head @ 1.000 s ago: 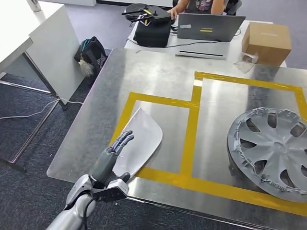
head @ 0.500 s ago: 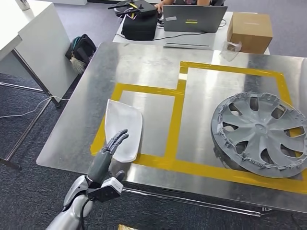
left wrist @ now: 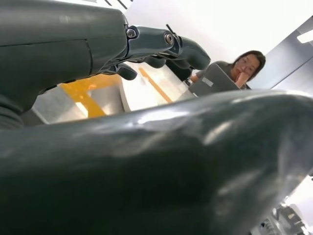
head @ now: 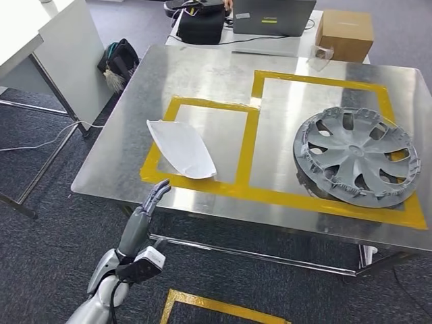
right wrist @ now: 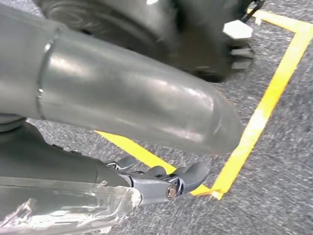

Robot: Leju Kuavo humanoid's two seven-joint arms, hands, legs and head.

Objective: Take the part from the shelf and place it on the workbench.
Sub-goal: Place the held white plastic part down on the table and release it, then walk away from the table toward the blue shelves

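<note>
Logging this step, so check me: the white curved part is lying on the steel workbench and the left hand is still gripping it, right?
Not quite. In the head view the white part does lie on the workbench, but the left hand is open and apart from it, off the bench's near edge.

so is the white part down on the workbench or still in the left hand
Down on the workbench: the white part lies flat in the yellow-taped box, and the left hand hovers open, apart from it.

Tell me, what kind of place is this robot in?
Most likely a workshop or test lab set inside an office. A metal workbench marked off with yellow tape carries a car wheel cover and a white part, and behind it a laptop stands on a desk.
</note>
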